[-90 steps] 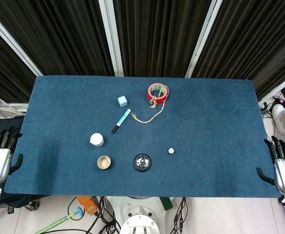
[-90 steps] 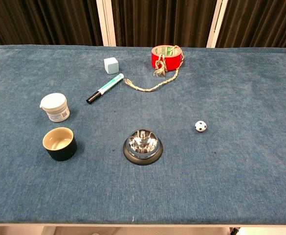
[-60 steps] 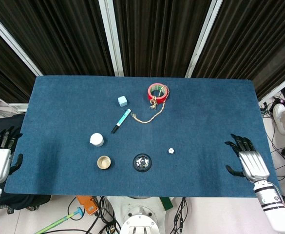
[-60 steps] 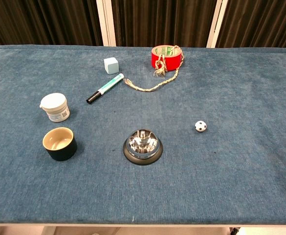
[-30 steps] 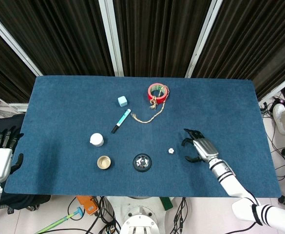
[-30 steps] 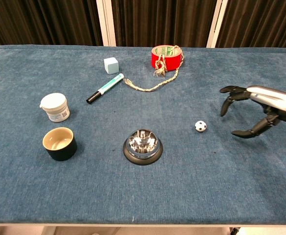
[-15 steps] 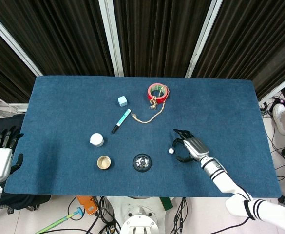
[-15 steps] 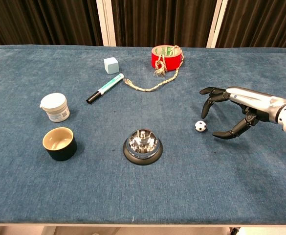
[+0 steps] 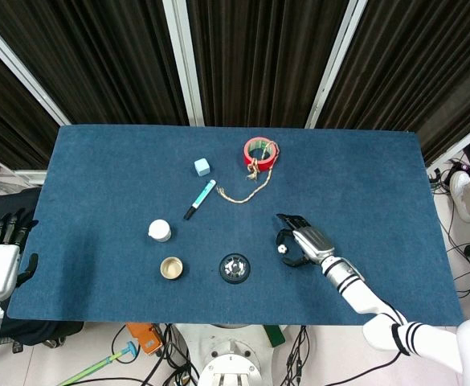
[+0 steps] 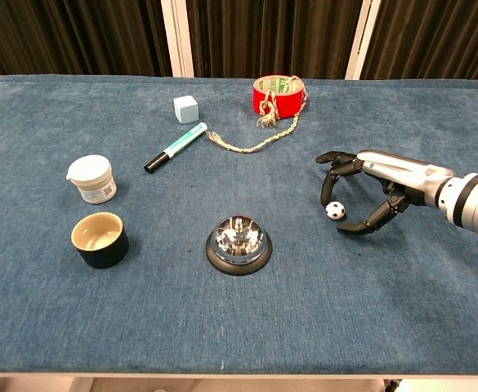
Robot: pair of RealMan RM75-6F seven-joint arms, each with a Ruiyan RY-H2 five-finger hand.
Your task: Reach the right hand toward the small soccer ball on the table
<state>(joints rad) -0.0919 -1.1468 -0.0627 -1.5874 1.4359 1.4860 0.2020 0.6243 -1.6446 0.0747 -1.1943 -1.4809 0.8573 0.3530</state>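
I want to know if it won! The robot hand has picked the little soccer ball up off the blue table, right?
Not yet. In the chest view the little soccer ball is on the blue table, and the right robot hand is open, its fingers curved around the ball without gripping it.

ball | small, white with black patches, I see it resting on the blue cloth | right of the bell, slightly farther back | sits between my right hand's curled fingers, touching unclear
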